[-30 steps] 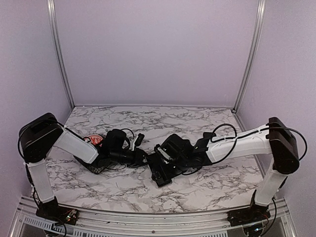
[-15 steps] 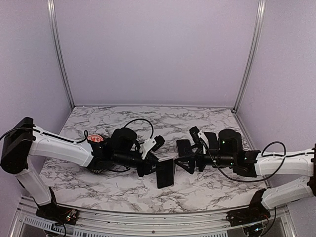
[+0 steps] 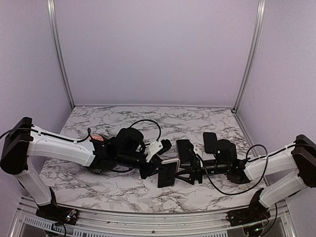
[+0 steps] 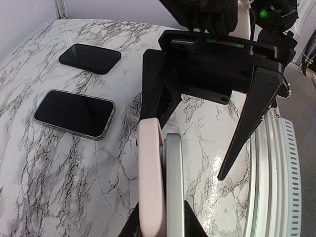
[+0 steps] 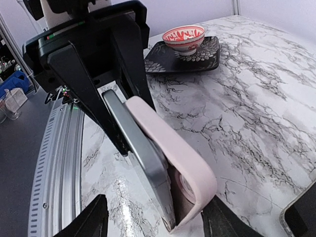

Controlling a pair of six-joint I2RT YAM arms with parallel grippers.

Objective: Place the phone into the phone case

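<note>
Marble table (image 3: 98, 190), lilac walls (image 3: 158, 49) — left jaws clamp phone (image 4: 174, 187) and case (image 4: 149, 182), right jaws wide.

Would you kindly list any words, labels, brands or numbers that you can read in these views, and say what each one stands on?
No text can be read in any view.
pink phone case and silver phone: plain, no marking shows.
clear-edged phone: dark blank screen.
black phone or case behind it: blank.
red-and-white bowl: painted pattern only, no letters.
</note>
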